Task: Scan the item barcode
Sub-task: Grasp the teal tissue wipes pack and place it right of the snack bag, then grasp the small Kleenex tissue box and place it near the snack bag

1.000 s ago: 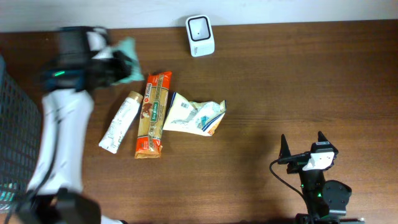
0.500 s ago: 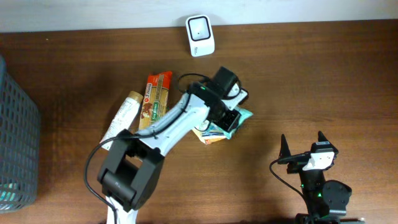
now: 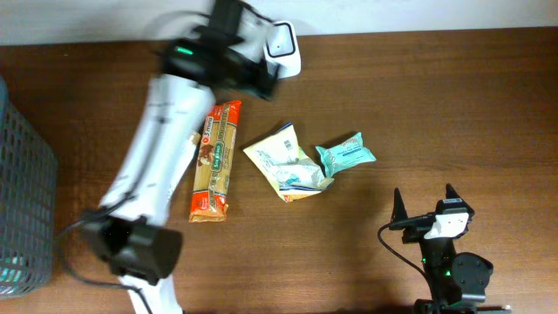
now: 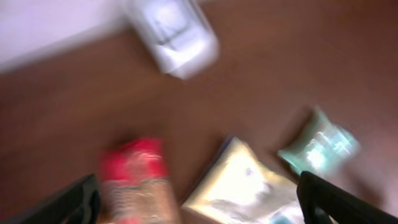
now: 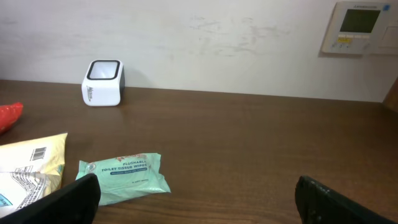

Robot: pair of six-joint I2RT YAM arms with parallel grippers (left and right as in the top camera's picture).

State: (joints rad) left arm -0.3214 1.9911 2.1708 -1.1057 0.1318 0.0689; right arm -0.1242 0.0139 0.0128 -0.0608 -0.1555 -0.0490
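Our left gripper (image 4: 199, 194) hung wide apart and empty near the barcode scanner (image 3: 282, 50); the right gripper (image 3: 424, 201), also open, held nothing. The flushable wipes pack (image 3: 345, 155) lay on the table (image 3: 453, 105) just beside the crumpled pouch (image 3: 286, 166), well apart from the scanner. We feared a grasp might catch the pouch too, or present the pack barcode-down.

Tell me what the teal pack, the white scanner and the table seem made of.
Teal pack: probably soft plastic film, slightly glossy, with sealed ends and wrinkles. White scanner: hard moulded plastic, smooth, with rounded corners and a pale, dark-rimmed top window. Table: wood or wood-look laminate, dark brown grain with a dull sheen.
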